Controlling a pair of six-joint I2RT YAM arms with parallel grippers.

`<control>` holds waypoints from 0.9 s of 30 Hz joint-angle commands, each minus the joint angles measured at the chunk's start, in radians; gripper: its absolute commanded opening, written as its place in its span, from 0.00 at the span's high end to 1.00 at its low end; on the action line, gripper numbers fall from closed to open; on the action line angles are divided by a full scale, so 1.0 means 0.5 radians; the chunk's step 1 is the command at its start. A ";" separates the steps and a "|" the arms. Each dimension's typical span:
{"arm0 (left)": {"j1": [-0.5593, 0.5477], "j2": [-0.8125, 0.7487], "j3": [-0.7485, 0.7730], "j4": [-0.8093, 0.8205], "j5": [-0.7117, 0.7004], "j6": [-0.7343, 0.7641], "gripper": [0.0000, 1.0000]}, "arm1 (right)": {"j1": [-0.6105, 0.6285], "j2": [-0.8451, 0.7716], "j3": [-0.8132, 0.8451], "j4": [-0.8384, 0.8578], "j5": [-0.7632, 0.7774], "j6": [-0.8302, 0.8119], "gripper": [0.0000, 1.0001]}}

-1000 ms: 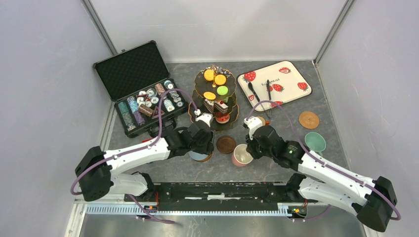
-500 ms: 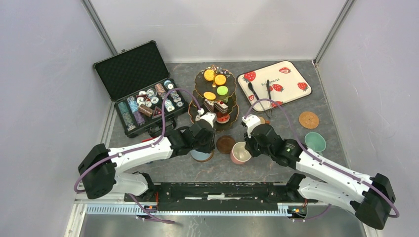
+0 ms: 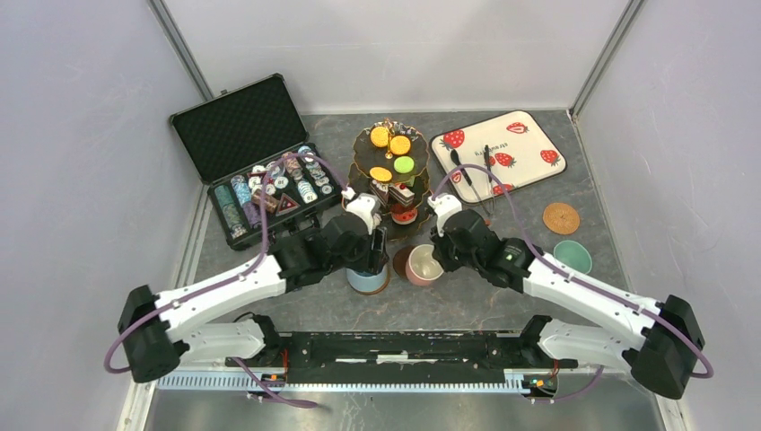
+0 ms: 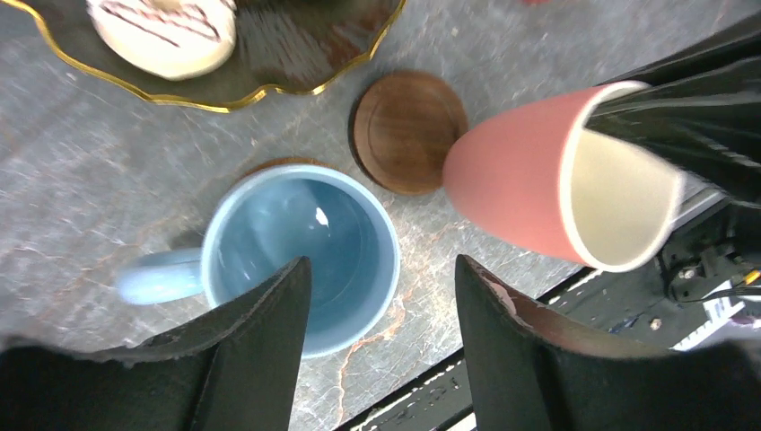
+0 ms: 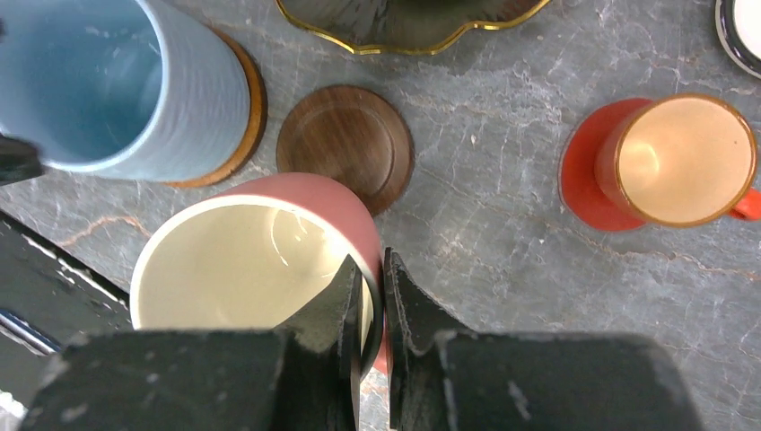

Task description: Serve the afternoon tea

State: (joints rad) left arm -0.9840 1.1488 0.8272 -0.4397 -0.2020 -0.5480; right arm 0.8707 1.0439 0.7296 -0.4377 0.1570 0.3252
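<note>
**Right gripper carrying the pink mug to its coaster**

Right gripper (image 5: 372, 269) is clenched on the pink mug (image 5: 260, 260), one finger inside the cream interior and one outside, with the rim pinched between them. In the left wrist view the mug hangs tilted, its mouth turned toward the arm that holds it. Its base is just beside the bare wooden coaster (image 5: 345, 144) and overlaps the coaster's near edge in the right wrist view. Whether the base touches the table cannot be told.

Left gripper (image 4: 381, 265) is released, its fingers spread above the blue mug (image 4: 301, 242) and gripping nothing. That mug stands upright on its own wooden coaster (image 5: 254, 108), just in front of the gold-rimmed stand (image 4: 296, 49).

The small brown mug (image 5: 686, 162) already sits on a red coaster (image 5: 583, 189). The green mug (image 3: 572, 258) stands on the bare table at the right, near an unused woven coaster (image 3: 561, 217).

The step in hand appears to be seating the pink mug. Two mugs look served, one is in transit and one is untouched.

The next move calls for a short carry toward the stand until the base is centred over the bare coaster. The mug must then be righted, lowered flat and let go. The blue mug is close on the left, so clearance on that side needs watching.
</note>
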 commanded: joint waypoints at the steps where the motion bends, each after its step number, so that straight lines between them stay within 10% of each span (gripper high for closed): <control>1: 0.001 -0.243 0.174 -0.161 -0.179 0.139 0.31 | 0.008 0.108 0.239 0.144 0.097 0.115 0.98; 27: 0.000 -1.048 0.042 -0.520 -0.329 0.115 0.17 | 0.109 0.655 0.500 0.207 0.395 0.258 0.95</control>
State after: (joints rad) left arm -0.9840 0.6361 0.8600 -0.6868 -0.3416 -0.5144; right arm 0.9188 1.3647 0.9108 -0.4076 0.3115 0.4343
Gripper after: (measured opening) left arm 0.822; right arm 0.145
